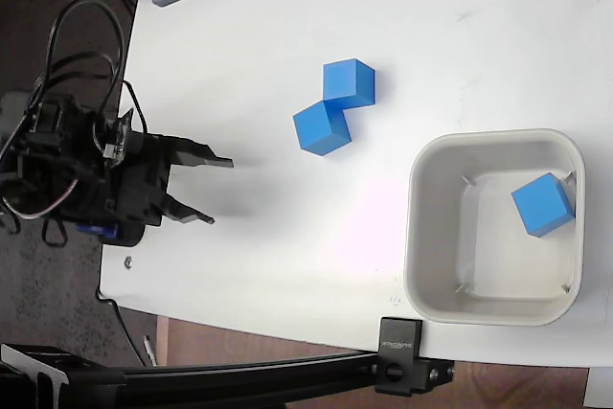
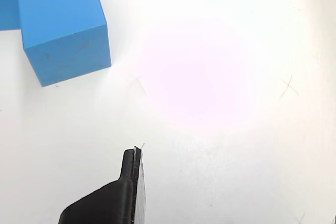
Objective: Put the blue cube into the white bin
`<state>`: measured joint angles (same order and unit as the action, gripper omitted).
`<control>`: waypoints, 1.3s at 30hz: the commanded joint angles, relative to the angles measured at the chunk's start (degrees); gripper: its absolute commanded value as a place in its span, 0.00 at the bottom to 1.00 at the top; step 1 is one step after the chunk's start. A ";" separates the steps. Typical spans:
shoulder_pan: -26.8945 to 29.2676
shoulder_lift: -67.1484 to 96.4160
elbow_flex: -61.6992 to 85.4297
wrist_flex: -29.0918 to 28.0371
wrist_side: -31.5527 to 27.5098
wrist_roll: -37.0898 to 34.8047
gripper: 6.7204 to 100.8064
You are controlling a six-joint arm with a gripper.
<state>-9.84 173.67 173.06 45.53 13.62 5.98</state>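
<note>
The white worktop point(image 1: 287, 265) fills the fixed view. The white bin point(image 1: 426, 237) sits by its lower right edge, one blue cube point(image 1: 543, 204) inside against the right wall. Two more blue cubes point(image 1: 320, 128) point(image 1: 348, 81) touch at a corner mid-worktop. At the left edge the gripper point(image 1: 218, 193) hangs empty, jaws wide. A black clamp point(image 1: 402, 368) grips the lower edge.

A white table point(image 1: 287, 7) fills most of the fixed view, its matte top faintly scuffed and washed by a bright glare near the middle. Dark floor point(image 1: 57, 284) shows along the left edge. A black clamp point(image 1: 402, 371) grips the table's lower edge, joined to a black bar point(image 1: 239, 380).
</note>
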 commanded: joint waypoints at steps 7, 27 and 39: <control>0.35 1.32 -1.49 -1.23 -0.26 0.09 0.99; 0.79 1.32 -1.49 -1.32 -3.43 -2.11 0.99; 4.13 0.18 -6.42 -0.09 -5.27 -2.72 0.85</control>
<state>-7.73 173.67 172.09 45.62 10.99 3.96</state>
